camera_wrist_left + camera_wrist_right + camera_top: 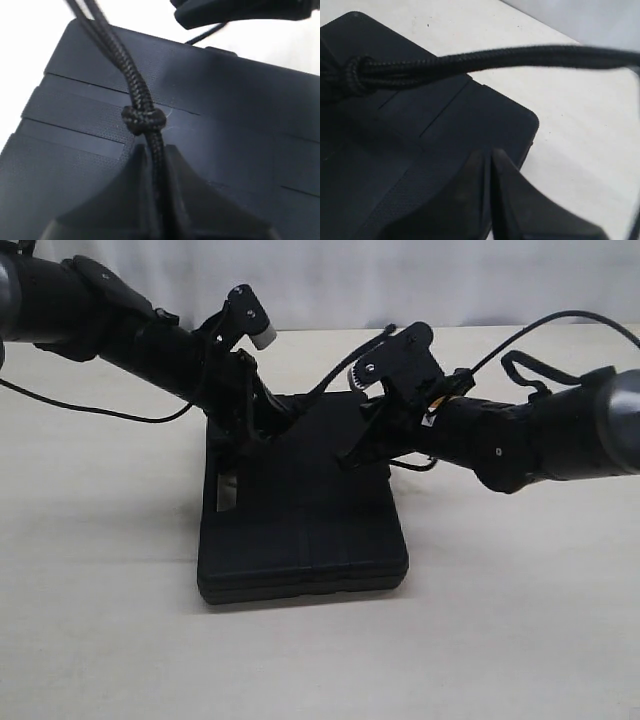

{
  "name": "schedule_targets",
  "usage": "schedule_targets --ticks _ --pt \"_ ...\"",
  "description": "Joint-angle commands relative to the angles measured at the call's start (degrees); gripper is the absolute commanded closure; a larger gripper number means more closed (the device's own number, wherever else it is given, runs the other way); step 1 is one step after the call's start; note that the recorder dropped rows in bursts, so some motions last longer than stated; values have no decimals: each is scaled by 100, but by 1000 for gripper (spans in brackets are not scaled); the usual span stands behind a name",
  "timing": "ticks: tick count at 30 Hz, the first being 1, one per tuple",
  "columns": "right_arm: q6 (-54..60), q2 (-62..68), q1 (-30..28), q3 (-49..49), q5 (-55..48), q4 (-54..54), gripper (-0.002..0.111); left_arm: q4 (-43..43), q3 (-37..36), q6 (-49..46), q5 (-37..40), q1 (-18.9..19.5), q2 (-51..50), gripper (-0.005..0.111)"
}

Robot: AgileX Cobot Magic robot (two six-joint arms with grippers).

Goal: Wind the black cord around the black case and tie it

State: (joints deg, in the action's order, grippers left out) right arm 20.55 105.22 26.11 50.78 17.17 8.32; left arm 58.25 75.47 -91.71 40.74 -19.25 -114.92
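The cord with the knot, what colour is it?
The cord is black, braided; clearest in the left wrist view.

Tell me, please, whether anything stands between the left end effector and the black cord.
Nothing visible does: the left end effector is closed on the black cord, which runs between its fingers, its knot just past the tips, over the black case.

Left of the black case [300, 530], the left arm [120, 320] is showing bulky matte black shells, a pale grey cylindrical cap [263, 337] and a thin trailing black cable [100, 412]. Right of the case, the right arm [540, 435] is showing black shells with a grey sheen, silver screws [368, 370], a small orange-white label [435, 402] and a looping black lead [560, 318]. The left gripper [155, 150] and right gripper [490, 155] are showing smooth black wedge fingers.
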Motion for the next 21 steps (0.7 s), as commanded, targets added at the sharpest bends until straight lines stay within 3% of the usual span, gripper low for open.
schedule_targets --ticks 1,6,10,12,15,16,17,21 --pt "80 -4 -3 -15 121 -47 104 -352 -6 -20 -67 -12 -62 107" --pt "179 -14 -23 -15 -23 138 104 -355 -6 4 -237 -12 -140 107" --pt "541 -244 -530 -15 -368 1999 102 -203 -6 4 -237 -12 -140 107" --pt "1055 -410 -943 -15 -794 2692 95 -203 -6 4 -237 -12 -140 107" --pt "1193 -476 -1683 -15 -1717 3225 73 -184 -6 4 -248 -12 -140 107" --pt "1066 -394 -2126 -15 -2348 3320 56 -184 -6 4 -287 -12 -140 107" --pt "1014 -345 -2299 -15 -2529 3318 50 -184 -6 4 -301 -12 -140 107" --pt "514 -31 -2522 -15 -3059 3386 46 -184 -6 4 -301 -12 -140 107"
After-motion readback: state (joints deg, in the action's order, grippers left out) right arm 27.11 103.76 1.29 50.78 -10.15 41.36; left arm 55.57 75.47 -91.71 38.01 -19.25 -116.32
